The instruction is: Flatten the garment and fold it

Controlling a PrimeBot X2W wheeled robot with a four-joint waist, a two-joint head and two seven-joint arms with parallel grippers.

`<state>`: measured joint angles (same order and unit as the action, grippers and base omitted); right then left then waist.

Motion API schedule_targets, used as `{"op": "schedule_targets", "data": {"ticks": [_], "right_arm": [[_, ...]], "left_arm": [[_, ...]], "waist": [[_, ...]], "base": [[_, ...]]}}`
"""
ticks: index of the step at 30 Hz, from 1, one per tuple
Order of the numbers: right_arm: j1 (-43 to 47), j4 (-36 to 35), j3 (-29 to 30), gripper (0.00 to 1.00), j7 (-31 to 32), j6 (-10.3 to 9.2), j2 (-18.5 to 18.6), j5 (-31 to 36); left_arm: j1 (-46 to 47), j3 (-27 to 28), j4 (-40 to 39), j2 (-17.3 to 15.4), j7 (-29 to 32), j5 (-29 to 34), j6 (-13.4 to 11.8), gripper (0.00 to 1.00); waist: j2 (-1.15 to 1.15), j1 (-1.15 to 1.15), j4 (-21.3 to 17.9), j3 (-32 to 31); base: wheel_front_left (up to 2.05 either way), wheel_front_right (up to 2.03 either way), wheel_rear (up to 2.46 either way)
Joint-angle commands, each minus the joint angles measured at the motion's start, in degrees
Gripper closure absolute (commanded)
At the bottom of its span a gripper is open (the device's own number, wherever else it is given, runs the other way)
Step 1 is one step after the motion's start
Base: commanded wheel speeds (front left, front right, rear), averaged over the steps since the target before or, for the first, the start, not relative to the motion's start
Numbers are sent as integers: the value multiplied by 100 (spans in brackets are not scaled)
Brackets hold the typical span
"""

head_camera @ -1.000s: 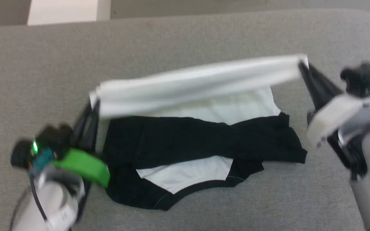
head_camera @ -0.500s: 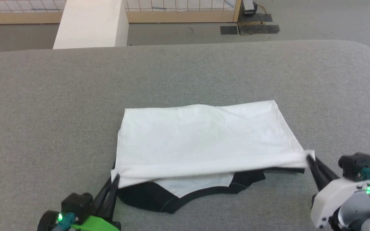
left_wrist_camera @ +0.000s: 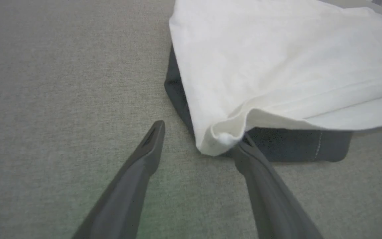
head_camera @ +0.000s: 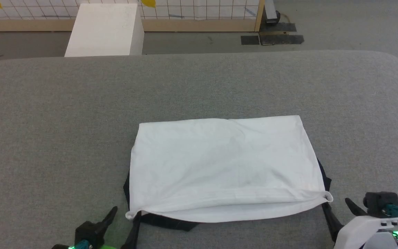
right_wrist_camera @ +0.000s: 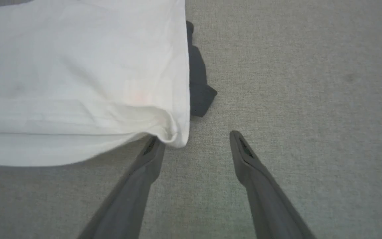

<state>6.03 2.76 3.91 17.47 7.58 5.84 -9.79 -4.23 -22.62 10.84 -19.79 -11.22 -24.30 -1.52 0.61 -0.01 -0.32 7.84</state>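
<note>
Head view: the folded white cloth T-shirt with black trim (head_camera: 219,166) lay flat near the front edge of the grey padded table (head_camera: 47,121), with bare room left, right and beyond it. A white box (head_camera: 102,29) stood past the far edge. Left wrist view: the left gripper (left_wrist_camera: 202,132) gaped empty, one fingertip at the shirt's corner. Right wrist view: the right gripper (right_wrist_camera: 193,136) was spread too, gripping nothing, one fingertip at the other near corner.

garment (head_camera: 219,166) on table (head_camera: 47,121), near-centre | box (head_camera: 104,29) behind table, far-left
</note>
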Motion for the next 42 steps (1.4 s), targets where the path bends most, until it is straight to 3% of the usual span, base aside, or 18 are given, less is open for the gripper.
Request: {"op": "schedule_targets", "data": {"ticks": [1,8,12,23,34,35,36,38,42], "right_arm": [[143,-144,134,0,-2,-9,-81,-57],[122,-820,488,0,-425,-9,-280,-423],[-171,-687,568,0,-587,-9,-292,-590],[-1363,1366,803,0,26,-9,-295,-1040],[-2147,2881,851,0,939,-9,-296,-733],[-2166,2951,808,14,1011,-9,-296,-788],[-2182,3008,725,53,1081,-9,-296,-851],[-2195,3032,605,99,1098,-9,-296,-971],[-2141,2885,504,100,917,-9,-296,-1084]], "left_arm": [[-135,84,-78,-70,-71,-29,-97,0],[-151,538,-537,-113,-319,44,-412,0],[97,752,-607,7,-366,158,-500,0],[742,1248,-530,592,-376,470,-304,0],[924,1669,-300,972,-377,736,-81,0],[922,1698,-291,993,-377,756,-65,0],[915,1732,-282,1023,-377,773,-41,0],[901,1782,-264,1065,-377,812,5,0],[874,1878,-239,1145,-377,880,82,0]], "waist": [[-61,1,67,-87],[-61,1,143,-187],[-61,1,203,-249],[-61,1,330,-216],[-61,1,403,-96],[-61,1,404,-96],[-61,1,405,-95],[-61,1,400,-98],[-61,1,383,-132]], "base": [[0,0,0],[0,0,0],[0,0,0],[0,0,0],[0,0,0],[0,0,0],[0,0,0],[0,0,0],[0,0,0]]}}
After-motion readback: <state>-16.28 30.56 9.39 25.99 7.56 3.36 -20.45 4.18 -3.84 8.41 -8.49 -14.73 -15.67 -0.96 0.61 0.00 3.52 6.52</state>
